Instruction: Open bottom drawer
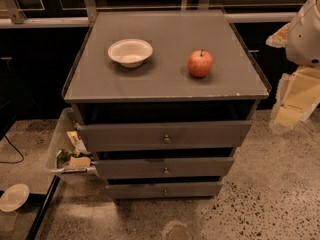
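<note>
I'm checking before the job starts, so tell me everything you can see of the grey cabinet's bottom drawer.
The bottom drawer is the lowest and slimmest of three: a flat grey front, matte like painted wood, with a small round knob at its centre. It sits level just above the speckled floor, a dark gap above it, its inside hidden. Nothing touches it; the gripper hangs at the picture's right edge, higher up.

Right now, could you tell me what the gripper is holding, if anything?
Nothing visible: the gripper hangs at the right edge, clear of the bottom drawer.
</note>
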`<state>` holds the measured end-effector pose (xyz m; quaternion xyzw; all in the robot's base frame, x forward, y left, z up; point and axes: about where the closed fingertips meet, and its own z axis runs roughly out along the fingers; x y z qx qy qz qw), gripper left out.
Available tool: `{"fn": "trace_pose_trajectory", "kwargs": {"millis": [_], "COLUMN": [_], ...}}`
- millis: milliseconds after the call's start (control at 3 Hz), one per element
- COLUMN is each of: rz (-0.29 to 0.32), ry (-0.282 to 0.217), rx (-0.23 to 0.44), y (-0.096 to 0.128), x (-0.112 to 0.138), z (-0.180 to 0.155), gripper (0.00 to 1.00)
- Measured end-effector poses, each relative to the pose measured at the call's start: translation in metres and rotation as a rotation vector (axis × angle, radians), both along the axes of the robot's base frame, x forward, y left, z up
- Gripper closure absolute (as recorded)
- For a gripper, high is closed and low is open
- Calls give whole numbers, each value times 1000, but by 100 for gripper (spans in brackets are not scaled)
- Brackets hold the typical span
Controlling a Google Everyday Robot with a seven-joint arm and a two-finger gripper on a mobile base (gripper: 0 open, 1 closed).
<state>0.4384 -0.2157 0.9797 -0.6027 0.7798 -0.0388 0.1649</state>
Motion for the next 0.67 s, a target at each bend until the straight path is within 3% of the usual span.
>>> {"fn": "trace_pose_trajectory", "kwargs": {"millis": [333,667], "rz": [-2,17], "ry": [-1,20], "rx": [0,-7], "y": [-2,-7], "x": [-5,-18], "z": [-4,-33], "gripper": [0,0]}}
